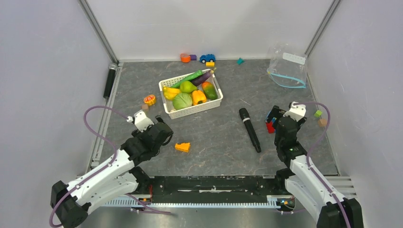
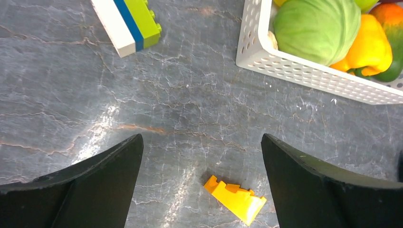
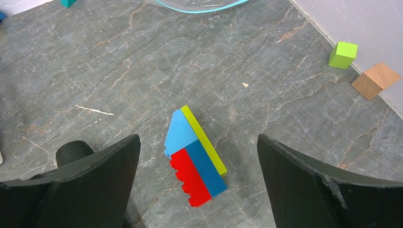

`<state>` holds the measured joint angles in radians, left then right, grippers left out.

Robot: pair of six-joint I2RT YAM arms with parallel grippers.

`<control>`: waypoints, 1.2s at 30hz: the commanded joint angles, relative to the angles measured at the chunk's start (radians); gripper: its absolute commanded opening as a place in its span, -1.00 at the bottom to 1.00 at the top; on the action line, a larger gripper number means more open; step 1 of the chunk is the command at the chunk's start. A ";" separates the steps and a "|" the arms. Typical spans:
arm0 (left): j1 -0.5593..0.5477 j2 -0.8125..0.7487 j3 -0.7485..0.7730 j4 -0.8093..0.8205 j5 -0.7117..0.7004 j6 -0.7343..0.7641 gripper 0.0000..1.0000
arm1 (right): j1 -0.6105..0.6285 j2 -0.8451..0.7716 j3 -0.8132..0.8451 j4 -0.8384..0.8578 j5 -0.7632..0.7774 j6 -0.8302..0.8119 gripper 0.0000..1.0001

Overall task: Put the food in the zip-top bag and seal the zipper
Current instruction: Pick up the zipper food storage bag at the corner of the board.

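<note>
Currently, the zip-top bag (image 1: 286,71) label (image 1: 293,58) is too small for me to read; basket (image 1: 197,110) wall hides some food (image 1: 182,100); left gripper (image 2: 200,142) and right gripper (image 3: 197,140) gape wide, empty.

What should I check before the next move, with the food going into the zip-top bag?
1. Left gripper open and empty: ok.
2. Right gripper open and empty: ok.
3. Food within reach: ok, the cabbage and the rest lie uncovered in the white basket.
4. Zip-top bag mouth open: cannot tell; it sits in the far right corner, zipper toward the arms.
5. Spot under the right gripper free: not ok, a coloured brick lies there.
6. Table between basket and right arm free: not ok, a black microphone lies there.
</note>
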<state>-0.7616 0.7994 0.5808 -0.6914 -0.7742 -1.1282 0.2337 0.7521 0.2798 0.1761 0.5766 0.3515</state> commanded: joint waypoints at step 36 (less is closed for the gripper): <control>0.001 -0.018 -0.074 0.253 -0.084 0.219 0.99 | -0.216 1.021 0.850 0.205 -0.194 0.031 0.97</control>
<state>-0.7612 0.7792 0.5125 -0.5125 -0.8345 -0.9710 0.0299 1.7359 1.0565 0.3557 0.4664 0.2874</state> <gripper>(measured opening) 0.994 0.985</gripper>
